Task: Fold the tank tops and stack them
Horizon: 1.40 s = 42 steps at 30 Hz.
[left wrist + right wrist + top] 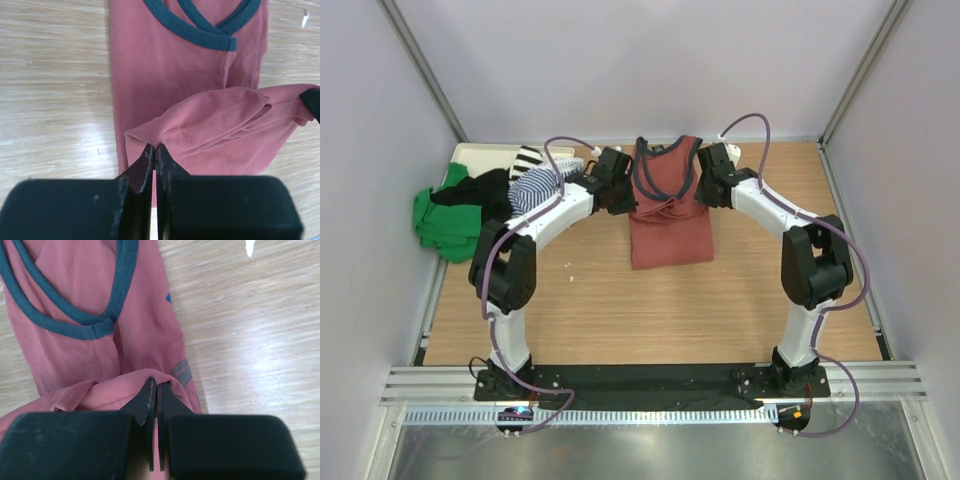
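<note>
Left gripper [154, 148] and right gripper [155, 383] each pinch the brick-red, grey-trimmed cloth tank top [670, 235], seemingly mid-fold; heaped unfolded tops [490, 195] wait, nothing stacked.

No words or numbers can be read anywhere. The red tank top [145, 315] has a small blue mark [168, 298] and some grey stripes [182, 371] printed near its edge. They look like bits of a picture, but they are folded over and do not make any letters.
</note>
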{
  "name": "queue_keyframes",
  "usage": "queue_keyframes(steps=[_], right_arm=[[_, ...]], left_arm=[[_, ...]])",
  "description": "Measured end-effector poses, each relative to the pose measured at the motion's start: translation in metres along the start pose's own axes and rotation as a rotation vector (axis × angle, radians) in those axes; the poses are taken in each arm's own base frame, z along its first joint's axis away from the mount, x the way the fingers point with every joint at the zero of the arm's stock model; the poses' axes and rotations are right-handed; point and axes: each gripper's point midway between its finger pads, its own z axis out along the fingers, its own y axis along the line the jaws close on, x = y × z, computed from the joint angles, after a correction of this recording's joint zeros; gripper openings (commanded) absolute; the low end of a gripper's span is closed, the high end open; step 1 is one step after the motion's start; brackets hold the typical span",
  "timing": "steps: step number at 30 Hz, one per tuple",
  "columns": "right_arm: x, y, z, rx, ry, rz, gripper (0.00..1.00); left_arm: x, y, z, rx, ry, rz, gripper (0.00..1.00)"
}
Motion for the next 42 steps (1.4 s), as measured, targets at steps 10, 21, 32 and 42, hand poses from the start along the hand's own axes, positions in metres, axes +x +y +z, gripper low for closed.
queue_keyframes(steps=[10,21,32,42], right_arm=[[-0.012,-0.002,0.045,0.041,-0.016,0.053,0.77],[0.005,-0.034,-0.03,-0.033,-0.084,0.088,0.7],[0.104,-0.044,-0.025,-0.164,0.149,0.04,0.58],[0.129,-0.048,-0.013,-0.185,0.224,0.054,0.43]], left_arm=[[-0.016,0.008,0.046,0.001,0.026,0.011,0.69],[0.015,0.025,-0.004,0.056,0.025,0.015,0.86],[0.101,0.01,-0.018,0.164,0.122,0.022,0.72],[0.124,0.021,0.017,0.136,0.189,0.004,0.53]])
